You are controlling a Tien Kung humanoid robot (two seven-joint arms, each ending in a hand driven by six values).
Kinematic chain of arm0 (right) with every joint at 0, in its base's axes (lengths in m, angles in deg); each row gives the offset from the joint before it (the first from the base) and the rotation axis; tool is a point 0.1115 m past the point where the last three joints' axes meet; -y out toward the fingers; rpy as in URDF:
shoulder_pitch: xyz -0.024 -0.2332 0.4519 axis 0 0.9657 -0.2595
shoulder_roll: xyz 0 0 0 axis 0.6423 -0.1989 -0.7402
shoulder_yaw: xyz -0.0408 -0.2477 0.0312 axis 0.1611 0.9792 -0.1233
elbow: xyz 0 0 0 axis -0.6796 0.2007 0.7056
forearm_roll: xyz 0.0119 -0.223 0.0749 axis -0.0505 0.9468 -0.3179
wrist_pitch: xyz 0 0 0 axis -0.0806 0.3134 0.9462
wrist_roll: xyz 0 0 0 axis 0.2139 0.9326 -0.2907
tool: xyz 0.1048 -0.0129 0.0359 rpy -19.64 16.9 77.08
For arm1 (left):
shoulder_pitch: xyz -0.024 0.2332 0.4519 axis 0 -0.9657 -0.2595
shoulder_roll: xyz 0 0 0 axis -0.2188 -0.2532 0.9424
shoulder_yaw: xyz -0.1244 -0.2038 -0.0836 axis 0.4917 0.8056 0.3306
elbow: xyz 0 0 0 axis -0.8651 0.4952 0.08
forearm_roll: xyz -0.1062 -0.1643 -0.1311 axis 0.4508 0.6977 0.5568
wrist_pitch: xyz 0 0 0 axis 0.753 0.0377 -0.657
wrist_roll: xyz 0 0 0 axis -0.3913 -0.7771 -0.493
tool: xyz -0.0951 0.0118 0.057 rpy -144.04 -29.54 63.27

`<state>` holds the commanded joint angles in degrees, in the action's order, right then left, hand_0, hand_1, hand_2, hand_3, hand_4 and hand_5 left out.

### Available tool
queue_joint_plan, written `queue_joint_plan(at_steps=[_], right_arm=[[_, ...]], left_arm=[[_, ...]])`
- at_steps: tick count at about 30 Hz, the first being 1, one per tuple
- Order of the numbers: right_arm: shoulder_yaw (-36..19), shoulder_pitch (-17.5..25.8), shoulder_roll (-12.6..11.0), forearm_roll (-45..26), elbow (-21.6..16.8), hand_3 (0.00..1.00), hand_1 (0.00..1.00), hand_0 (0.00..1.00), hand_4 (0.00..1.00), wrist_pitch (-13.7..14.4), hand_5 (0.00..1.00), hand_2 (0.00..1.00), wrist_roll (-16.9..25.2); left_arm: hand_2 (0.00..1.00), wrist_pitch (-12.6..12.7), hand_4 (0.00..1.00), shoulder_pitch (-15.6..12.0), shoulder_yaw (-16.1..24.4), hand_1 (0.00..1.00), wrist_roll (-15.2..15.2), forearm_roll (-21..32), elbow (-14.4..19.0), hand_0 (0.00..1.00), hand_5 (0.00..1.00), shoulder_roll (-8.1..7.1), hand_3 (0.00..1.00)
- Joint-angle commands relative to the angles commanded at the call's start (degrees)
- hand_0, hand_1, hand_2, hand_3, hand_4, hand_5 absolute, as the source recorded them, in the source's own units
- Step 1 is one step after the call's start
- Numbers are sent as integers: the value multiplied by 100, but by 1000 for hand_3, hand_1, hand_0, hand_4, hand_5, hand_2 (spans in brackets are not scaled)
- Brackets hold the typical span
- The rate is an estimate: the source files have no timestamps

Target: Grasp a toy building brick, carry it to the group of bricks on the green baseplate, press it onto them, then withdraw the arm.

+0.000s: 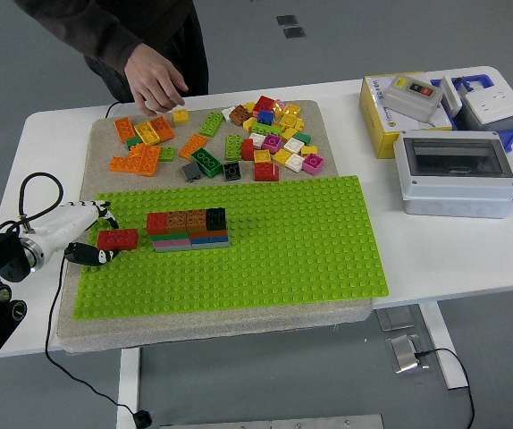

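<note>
White table (435, 259) on grey floor, w/ a beige mat (105, 143) carrying the green baseplate (283, 250). Left hand (82, 234) comes in from the left edge, white-shelled, fingers (98, 256) curled and pinching a red brick (118, 239) at its left end; brick sits low over the baseplate's left part, can't tell if it touches the studs. Just right of the fingers, past the red brick w/ a small gap, is the group of bricks (189, 229): top row red, brown, brown, black, w/ thinner pink, green, blue and red layers under it, seated on the baseplate. Nothing lies between held brick and group. Beyond the fingers, toward the far side of the mat, loose brick pile (239, 138): orange ones nearest on the far-left, green, grey and black in the middle, yellow, white, magenta and red further right. A person stands at the far side; one hand (155, 82) hangs over the mat's far-left corner, fingers down, just beside a small yellow brick (180, 115), can't tell if touching. Well to the right of the fingers, off the mat: yellow box (383, 125) w/ a grey switch unit (413, 96) on top, grey enclosure w/ clear lid (458, 174), blue tray (498, 112) holding a white block. Black cable (37, 192) loops behind the left wrist. Right arm not in view.
</note>
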<state>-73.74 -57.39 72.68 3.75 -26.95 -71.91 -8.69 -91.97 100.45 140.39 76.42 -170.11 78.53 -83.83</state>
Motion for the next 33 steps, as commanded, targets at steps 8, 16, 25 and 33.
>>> queue_joint_plan(at_steps=[8, 16, 25, 33], right_arm=[[34, -2, -6, -5, 0, 772, 597, 625, 644, 3, 998, 703, -3], [32, -6, -14, 3, 0, 771, 597, 624, 644, 11, 998, 703, 3], [36, -6, -15, -1, 0, 771, 595, 626, 645, 10, 998, 701, 4], [38, -11, -20, -2, 0, 771, 595, 625, 644, 14, 998, 701, 6]], left_arm=[[998, -22, 700, 22, 40, 998, 2, -12, 27, 998, 282, -40, 659], [998, -46, 689, 64, 91, 998, 9, -2, 19, 998, 269, -109, 655], [998, -73, 688, 46, 4, 998, 14, 31, 4, 998, 267, -85, 651], [998, -76, 688, 55, -54, 998, 24, 72, 22, 998, 267, -101, 652]])
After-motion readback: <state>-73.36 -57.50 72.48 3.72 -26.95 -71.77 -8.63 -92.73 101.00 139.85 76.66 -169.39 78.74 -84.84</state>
